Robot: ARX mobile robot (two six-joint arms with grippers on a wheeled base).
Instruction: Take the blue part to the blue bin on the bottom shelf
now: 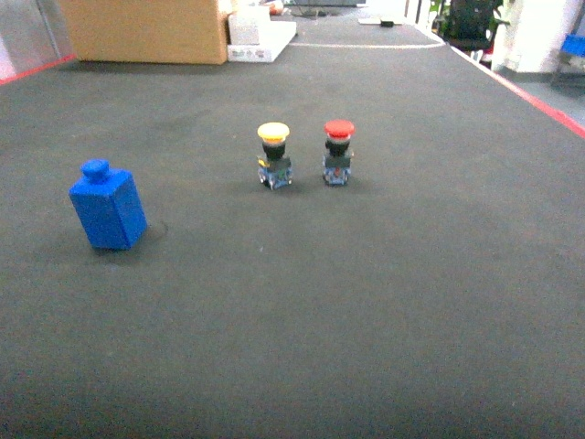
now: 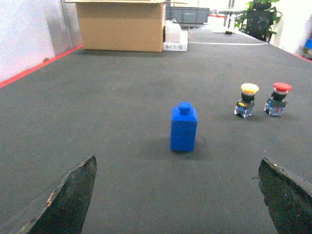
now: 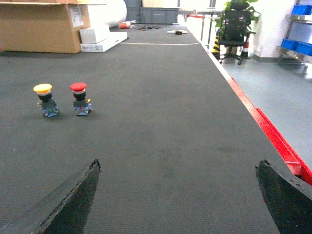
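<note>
The blue part [image 1: 108,208] is a blue block with a round knob on top, standing upright on the dark mat at the left. In the left wrist view the blue part [image 2: 184,127] stands straight ahead of my left gripper [image 2: 178,158], a short way beyond the fingertips. That gripper is open and holds nothing. My right gripper [image 3: 178,162] is also open and empty, over bare mat, far to the right of the part. Neither gripper shows in the head view. Blue bins [image 3: 298,45] sit on a steel rack far off at the right; I cannot tell which level is the bottom shelf.
A yellow push-button [image 1: 273,155] and a red push-button [image 1: 337,153] stand side by side mid-table. A cardboard box [image 1: 146,29] and a white box [image 1: 260,37] sit at the far end. The table's red edge [image 3: 273,139] runs along the right, with floor beyond.
</note>
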